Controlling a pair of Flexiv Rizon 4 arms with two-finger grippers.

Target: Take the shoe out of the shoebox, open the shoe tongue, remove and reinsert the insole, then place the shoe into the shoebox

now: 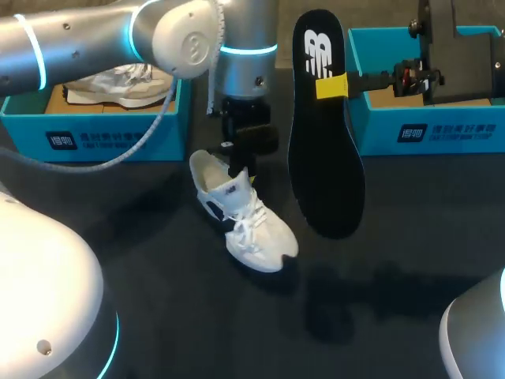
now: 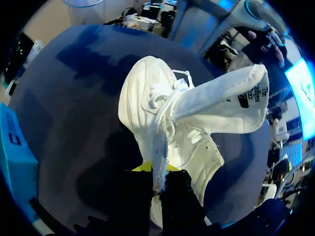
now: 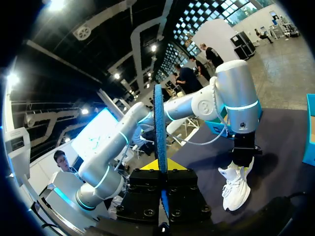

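Observation:
A white shoe (image 1: pixel 246 221) with a dark side mark lies on the dark table, toe toward the front right. My left gripper (image 1: pixel 243 174) comes down from above and is shut on the shoe's lace edge (image 2: pixel 158 147) beside the opening. The tongue (image 2: pixel 221 101) is folded out and away from the opening. My right gripper (image 1: pixel 331 85) is shut on a long black insole (image 1: pixel 325 142), holding it in the air to the right of the shoe. In the right wrist view the insole (image 3: pixel 159 123) shows edge-on between the fingers, with the shoe (image 3: pixel 235 186) beyond it.
A blue shoebox (image 1: pixel 95 130) with another white shoe in it stands at the back left. A second blue shoebox (image 1: pixel 442 130) stands at the back right, behind my right arm. The dark tabletop (image 1: pixel 158 300) spreads in front of the shoe.

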